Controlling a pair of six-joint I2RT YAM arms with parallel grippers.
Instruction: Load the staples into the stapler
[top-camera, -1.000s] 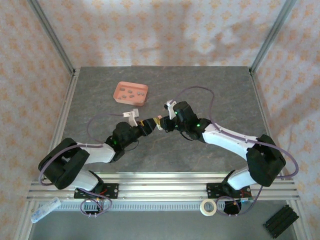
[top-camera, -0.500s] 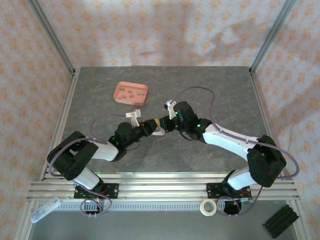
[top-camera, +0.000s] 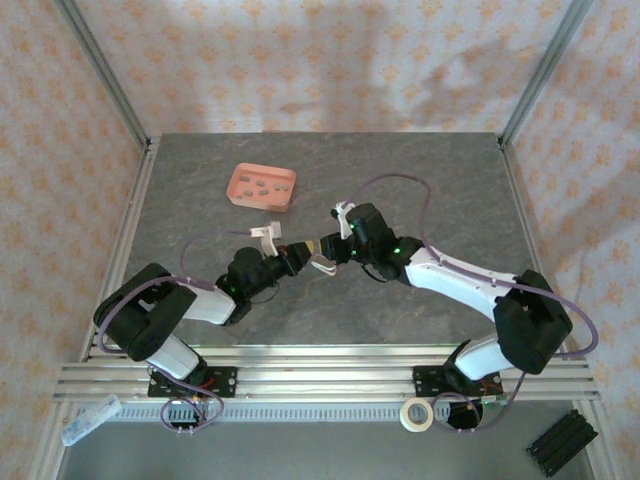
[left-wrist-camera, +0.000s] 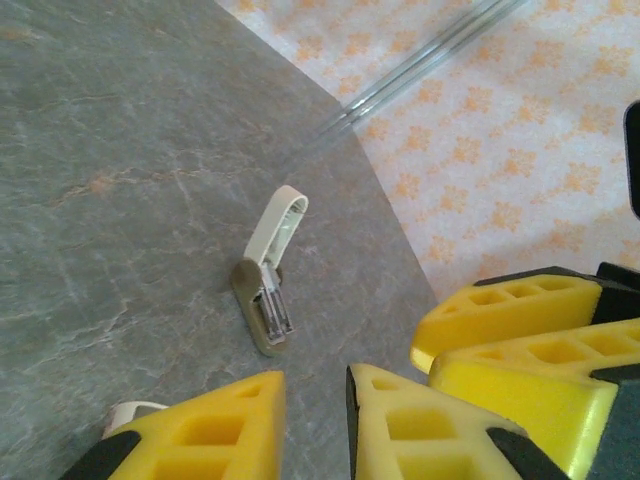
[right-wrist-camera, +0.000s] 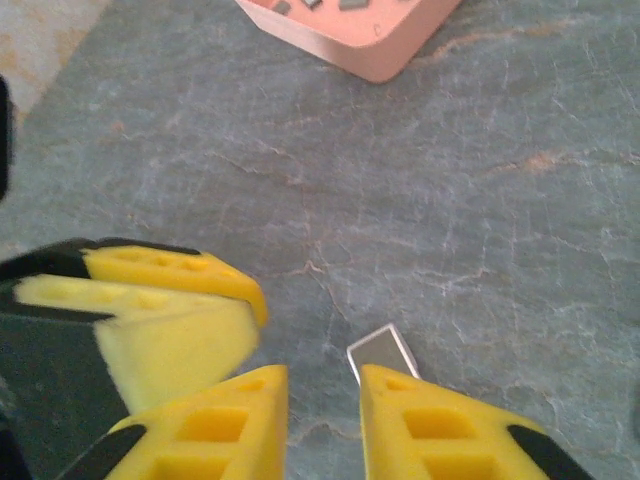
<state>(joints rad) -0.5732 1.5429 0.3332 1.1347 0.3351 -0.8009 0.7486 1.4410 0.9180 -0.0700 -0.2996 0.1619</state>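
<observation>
The small beige-and-white stapler (left-wrist-camera: 267, 285) lies on the grey table with its lid hinged up and its metal channel showing. From above, the stapler (top-camera: 322, 264) sits just below the two gripper tips. My left gripper (left-wrist-camera: 315, 420) is open and hovers short of it, with nothing between the fingers. My right gripper (right-wrist-camera: 325, 425) is also open and empty, and a pale flat end of the stapler (right-wrist-camera: 382, 350) peeks past its right finger. The two grippers (top-camera: 298, 250) (top-camera: 322, 249) nearly meet tip to tip. The staples (top-camera: 262, 185) lie in the salmon-pink tray (top-camera: 240, 195).
In the right wrist view the tray (right-wrist-camera: 380, 55) is at the top edge, and the left arm's yellow fingers (right-wrist-camera: 170, 290) crowd the left side. The right arm's fingers (left-wrist-camera: 520, 320) stand close on the right of the left wrist view. An aluminium frame borders the table.
The stapler, earlier up between the two gripper tips, now lies on the table below them. The left arm's elbow has swung forward, and both grippers have shifted slightly.
</observation>
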